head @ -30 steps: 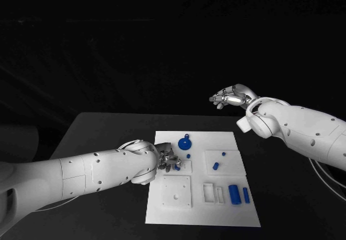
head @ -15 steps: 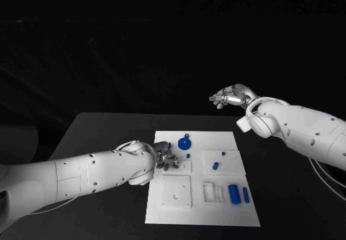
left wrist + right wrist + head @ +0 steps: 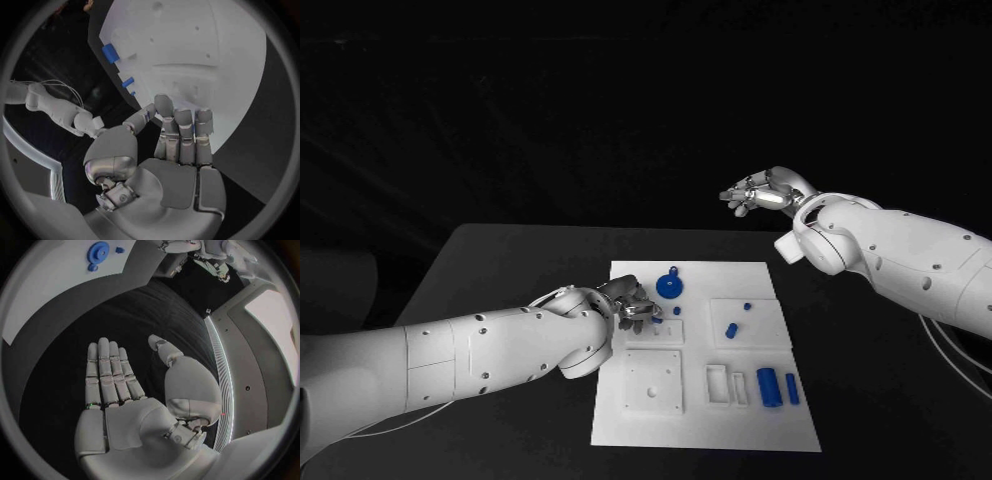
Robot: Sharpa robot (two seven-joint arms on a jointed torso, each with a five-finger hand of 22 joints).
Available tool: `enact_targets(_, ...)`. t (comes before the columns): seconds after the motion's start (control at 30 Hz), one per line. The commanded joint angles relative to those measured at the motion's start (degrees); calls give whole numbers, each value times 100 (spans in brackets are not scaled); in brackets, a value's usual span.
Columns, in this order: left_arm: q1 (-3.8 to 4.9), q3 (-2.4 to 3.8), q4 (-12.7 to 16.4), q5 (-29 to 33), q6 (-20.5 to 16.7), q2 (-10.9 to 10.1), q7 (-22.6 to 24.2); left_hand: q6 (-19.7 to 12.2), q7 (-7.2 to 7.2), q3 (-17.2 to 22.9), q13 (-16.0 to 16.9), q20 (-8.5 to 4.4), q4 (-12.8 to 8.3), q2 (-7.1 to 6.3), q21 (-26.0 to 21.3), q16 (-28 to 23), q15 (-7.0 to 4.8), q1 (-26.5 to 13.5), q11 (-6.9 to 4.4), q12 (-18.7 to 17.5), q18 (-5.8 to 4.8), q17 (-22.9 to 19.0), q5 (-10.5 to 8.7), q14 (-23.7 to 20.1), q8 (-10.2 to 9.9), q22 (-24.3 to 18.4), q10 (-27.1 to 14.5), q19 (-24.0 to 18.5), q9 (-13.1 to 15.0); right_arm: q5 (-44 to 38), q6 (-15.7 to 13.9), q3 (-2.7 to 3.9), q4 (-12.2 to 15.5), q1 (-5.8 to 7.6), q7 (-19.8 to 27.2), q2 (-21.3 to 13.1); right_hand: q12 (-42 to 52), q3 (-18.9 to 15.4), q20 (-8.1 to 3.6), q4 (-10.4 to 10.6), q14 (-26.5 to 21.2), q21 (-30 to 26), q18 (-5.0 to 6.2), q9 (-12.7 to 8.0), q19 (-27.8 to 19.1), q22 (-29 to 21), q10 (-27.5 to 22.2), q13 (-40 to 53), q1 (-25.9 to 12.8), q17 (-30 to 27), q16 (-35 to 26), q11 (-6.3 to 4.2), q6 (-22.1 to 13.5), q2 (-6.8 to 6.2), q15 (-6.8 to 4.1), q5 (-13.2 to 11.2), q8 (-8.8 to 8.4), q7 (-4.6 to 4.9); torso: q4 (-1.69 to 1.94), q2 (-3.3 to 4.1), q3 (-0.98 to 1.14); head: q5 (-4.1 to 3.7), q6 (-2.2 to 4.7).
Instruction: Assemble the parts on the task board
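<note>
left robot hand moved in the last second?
Yes. The left robot hand has crept up the task board, closer to the round blue part, which stayed put.

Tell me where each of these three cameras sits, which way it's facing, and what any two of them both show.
Head view: on the robot's head, looking down at the black table and the task board; both white arms come in, left hand over the board, right hand raised behind it.
Left wrist view: behind the left hand, facing the board.
Right wrist view: behind the flat, open right hand, facing the table and board.
Shared: head and right wrist views both show the round blue part.
</note>
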Motion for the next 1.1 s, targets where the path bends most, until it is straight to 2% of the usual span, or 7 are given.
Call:
enact_targets(0.03,-33,1,16,-105,-263,-3,154,758,-530,23,-13,-691,19,-5,21,-21,-31,70,-127,-23,110,-9,-17,10,-30,-9,-125,-10,2,-44,83,1,-4,0,42,-10,29,-20,30,25,-27,-37,118,-8,-16,8,6,-11,-54,-7,6,39,-45,3,6,31,39,24,-1,-4,3,19,-16)
enact_targets(0.4,-58,1,-72,-291,-63,44,94,777,-533,33,-33,-693,12,-16,29,-12,-33,107,-130,-17,109,-25,19,19,-44,-30,-112,-10,8,-58,162,1,-13,0,-12,-7,35,-28,37,16,-34,-45,125,-12,-22,14,-2,-35,-42,-13,8,41,-29,17,10,16,53,16,-13,2,0,32,-19)
enact_targets(0.57,-101,1,-130,-315,105,87,33,782,-534,33,-36,-694,11,-17,33,-8,-33,114,-131,-14,109,-27,29,22,-46,-33,-108,-9,10,-58,166,1,-6,0,-8,-7,35,-29,38,15,-35,-46,126,-13,-23,14,-4,-39,-41,-13,8,42,-29,19,10,14,53,17,-17,1,-1,31,-25)
enact_targets(0.67,-145,1,-142,-387,245,93,2,784,-535,34,-38,-694,11,-13,35,-6,-34,118,-132,-12,109,-29,34,23,-48,-35,-106,-8,10,-58,160,1,-2,0,-6,-9,36,-29,38,14,-35,-47,126,-13,-24,15,-4,-40,-39,-14,8,42,-29,21,10,13,53,16,-18,4,-7,14,-53)
enact_targets(1.1,-172,1,-169,-470,481,106,-164,787,-535,34,-44,-694,9,-3,40,-1,-32,128,-132,-9,108,-33,47,24,-54,-41,-103,-9,13,-59,162,1,0,0,-2,-8,38,-31,40,13,-39,-50,128,-16,-26,16,-6,-48,-37,-16,8,43,-29,25,11,11,54,16,-9,2,-11,-5,-89)
